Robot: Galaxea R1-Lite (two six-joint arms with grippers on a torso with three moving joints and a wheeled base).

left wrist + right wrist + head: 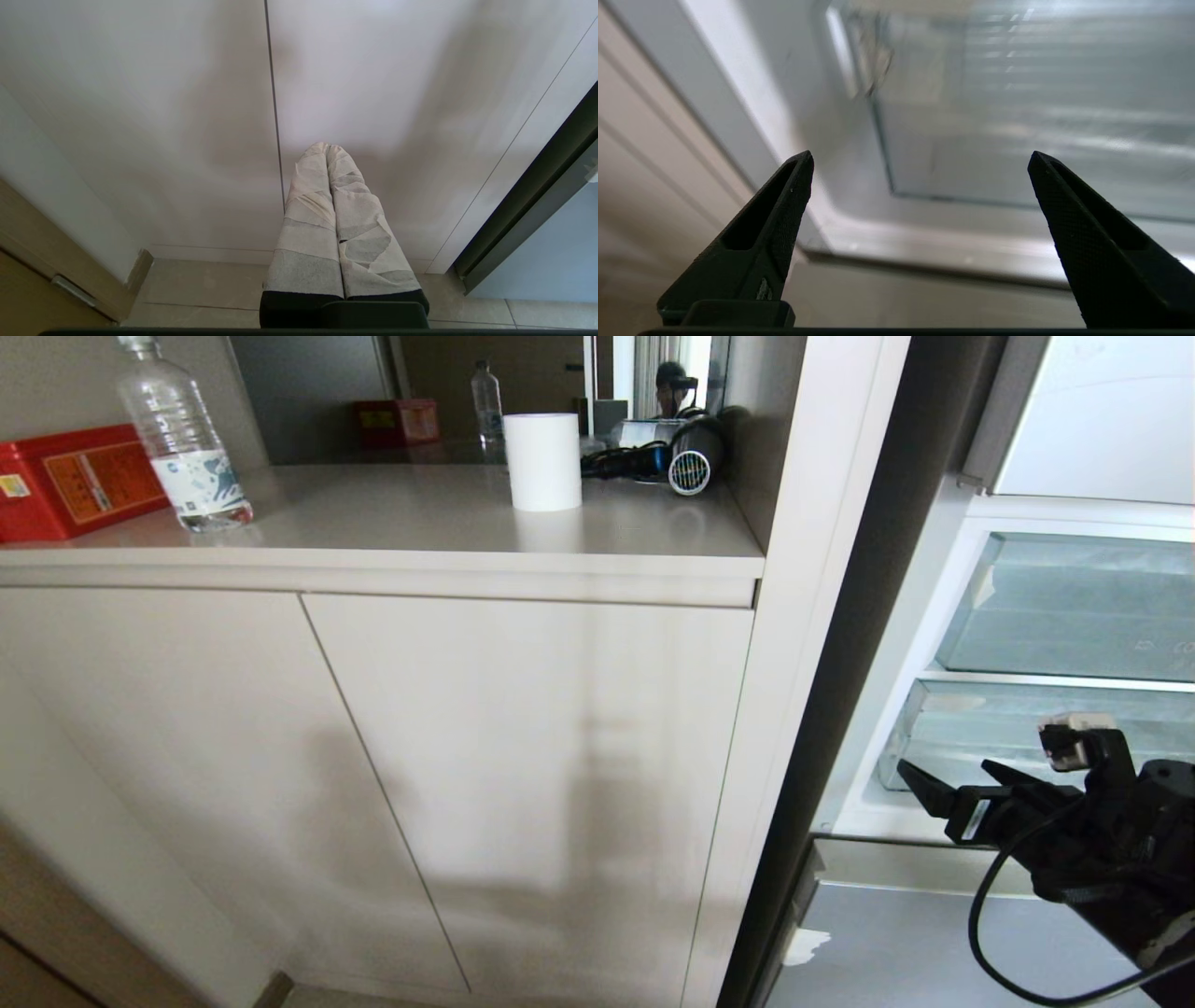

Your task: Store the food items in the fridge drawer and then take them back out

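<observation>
Pale cabinet doors (467,756) fill the left of the scene, with the open fridge at right. My right end effector (943,779) hangs before the clear fridge drawer (990,728), fingers (784,205) spread wide and empty, likely lined up to reach in. Neither food item shows in any view. My left end effector (327,149) hangs parked low before the cabinet, taped fingers pressed together, out of the way.

The head camera looks down over the bench (392,513) and cabinet doors (523,756), with the fridge (1055,616) at right. The left wrist camera faces those doors (397,116) near the floor. The right wrist camera peers closely into the fridge (1017,116).
</observation>
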